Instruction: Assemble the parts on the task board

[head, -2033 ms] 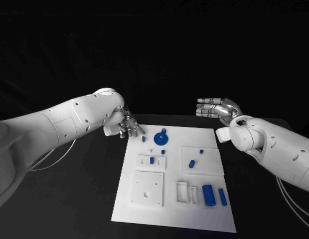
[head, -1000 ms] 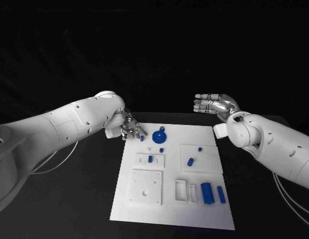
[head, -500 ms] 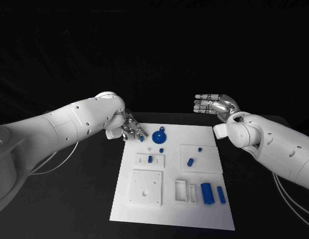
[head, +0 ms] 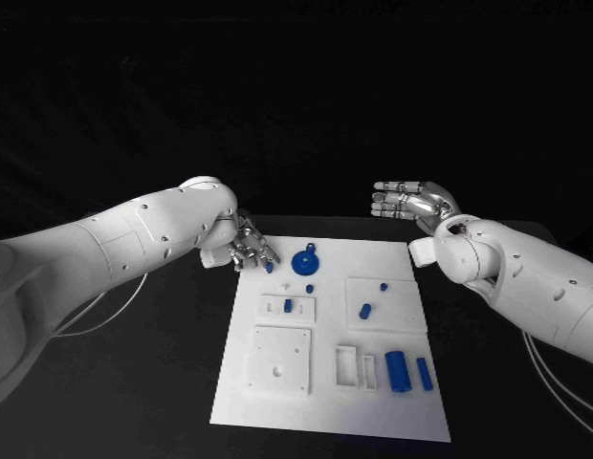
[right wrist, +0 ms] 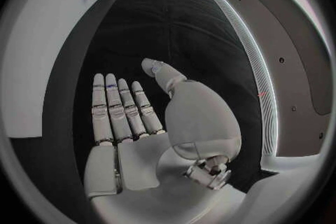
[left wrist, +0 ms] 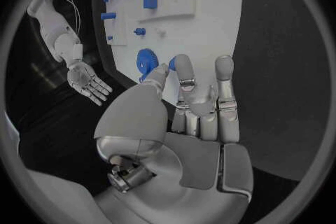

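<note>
The robot's left hand (head: 246, 247) hovers at the far left corner of the white task board (head: 327, 416), fingers loosely apart and holding nothing, just beside a small blue part (head: 271, 267). A round blue part (head: 308, 260) lies near that corner. The right hand (head: 409, 203), fingers extended and empty, hangs beyond the board's far right corner.

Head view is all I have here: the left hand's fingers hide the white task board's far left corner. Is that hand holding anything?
Observer: In the left wrist view, the left hand's thumb and a finger flank a small blue peg beside the round blue wheel-shaped part. I cannot confirm a grip.
Operator: And the right hand's palm?
Observer: The right wrist view shows the right hand flat, fingers straight, palm bare, with black cloth behind it.
</note>
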`<control>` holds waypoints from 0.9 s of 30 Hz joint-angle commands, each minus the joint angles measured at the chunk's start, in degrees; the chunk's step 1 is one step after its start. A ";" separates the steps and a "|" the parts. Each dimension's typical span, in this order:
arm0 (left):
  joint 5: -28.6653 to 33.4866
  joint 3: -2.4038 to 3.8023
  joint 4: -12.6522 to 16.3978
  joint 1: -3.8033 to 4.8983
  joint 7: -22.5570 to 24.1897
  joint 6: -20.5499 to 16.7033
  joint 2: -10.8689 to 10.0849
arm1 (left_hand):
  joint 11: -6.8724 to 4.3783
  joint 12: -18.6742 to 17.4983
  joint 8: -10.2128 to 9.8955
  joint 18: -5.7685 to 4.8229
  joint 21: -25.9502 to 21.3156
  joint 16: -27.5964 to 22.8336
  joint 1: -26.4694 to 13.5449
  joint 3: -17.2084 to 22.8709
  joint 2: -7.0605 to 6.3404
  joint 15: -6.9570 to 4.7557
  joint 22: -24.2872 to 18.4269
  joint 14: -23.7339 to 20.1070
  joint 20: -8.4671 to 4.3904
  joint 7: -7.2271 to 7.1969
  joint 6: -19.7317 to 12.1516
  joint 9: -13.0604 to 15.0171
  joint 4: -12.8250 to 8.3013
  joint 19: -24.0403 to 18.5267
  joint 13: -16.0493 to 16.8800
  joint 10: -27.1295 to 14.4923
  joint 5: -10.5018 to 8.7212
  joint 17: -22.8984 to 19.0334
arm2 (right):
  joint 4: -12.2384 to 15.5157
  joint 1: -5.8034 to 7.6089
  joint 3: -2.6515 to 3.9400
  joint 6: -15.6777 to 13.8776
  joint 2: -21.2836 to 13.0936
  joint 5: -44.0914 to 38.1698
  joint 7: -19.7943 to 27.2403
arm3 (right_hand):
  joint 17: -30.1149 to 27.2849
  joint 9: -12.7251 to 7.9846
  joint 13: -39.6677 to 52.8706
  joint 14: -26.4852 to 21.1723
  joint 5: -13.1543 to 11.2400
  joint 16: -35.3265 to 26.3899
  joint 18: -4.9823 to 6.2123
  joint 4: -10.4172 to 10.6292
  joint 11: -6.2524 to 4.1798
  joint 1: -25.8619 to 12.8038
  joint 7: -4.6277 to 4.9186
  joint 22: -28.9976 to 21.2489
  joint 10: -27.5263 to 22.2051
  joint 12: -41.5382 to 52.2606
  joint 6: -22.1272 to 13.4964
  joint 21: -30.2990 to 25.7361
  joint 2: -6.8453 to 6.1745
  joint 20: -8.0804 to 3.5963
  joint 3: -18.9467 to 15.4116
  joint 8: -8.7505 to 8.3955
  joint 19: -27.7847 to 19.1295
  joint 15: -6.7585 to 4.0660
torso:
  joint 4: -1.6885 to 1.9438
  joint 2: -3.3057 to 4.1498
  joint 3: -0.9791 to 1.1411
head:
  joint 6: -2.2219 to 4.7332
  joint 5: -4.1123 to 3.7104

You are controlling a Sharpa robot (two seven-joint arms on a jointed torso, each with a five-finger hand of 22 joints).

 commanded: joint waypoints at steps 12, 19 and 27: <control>0.21 0.04 0.91 0.01 0.22 0.76 -0.54 | -0.31 0.15 0.57 -0.27 0.01 0.31 -1.06 1.50 -3.37 -0.05 1.02 -0.07 0.22 -0.22 -0.09 1.95 4.04 0.17 -0.07 2.50 -8.14 0.23 | -0.15 0.01 0.03 0.99 0.10 -0.38 0.28 | -0.08 -0.11 -0.07 -0.39 0.21 -0.34 -0.37 -0.20 0.03 -0.17 0.17 -0.08 -0.41 -0.23 -0.60 -0.10 -0.34 0.03 0.00 -0.23 -0.56 0.03 | 0.06 0.01 0.00 | -0.03 0.03; 0.09 0.04 1.43 0.01 -0.10 1.09 -0.83 | -0.22 0.28 0.62 -0.19 0.03 0.35 -0.31 3.01 -5.96 -0.02 1.04 -0.05 0.30 -0.09 -0.10 2.79 7.68 0.24 -0.09 2.49 -10.51 0.30 | -0.22 0.01 0.02 1.08 0.09 -0.37 0.26 | -0.08 -0.11 -0.08 -0.52 0.21 -0.35 -0.36 -0.18 0.05 -0.11 0.19 -0.08 -0.56 -0.24 -0.83 -0.10 -0.34 0.05 -0.18 -0.23 -0.62 0.05 | 0.01 0.04 0.00 | -0.11 0.09; -0.21 0.04 1.84 0.02 -0.03 0.48 -1.27 | -0.24 0.40 0.54 -0.16 0.02 0.46 -0.24 3.05 -6.33 -0.03 1.01 0.07 0.30 -0.09 -0.03 2.84 8.06 0.27 -0.06 2.53 -10.47 0.50 | -0.32 0.01 0.02 1.14 0.05 -0.37 0.24 | -0.08 -0.12 -0.08 -0.54 0.22 -0.35 -0.35 -0.17 0.06 -0.06 0.20 -0.08 -0.60 -0.24 -0.94 -0.09 -0.31 0.07 -0.34 -0.23 -0.64 0.06 | 0.05 0.07 -0.04 | -0.08 0.09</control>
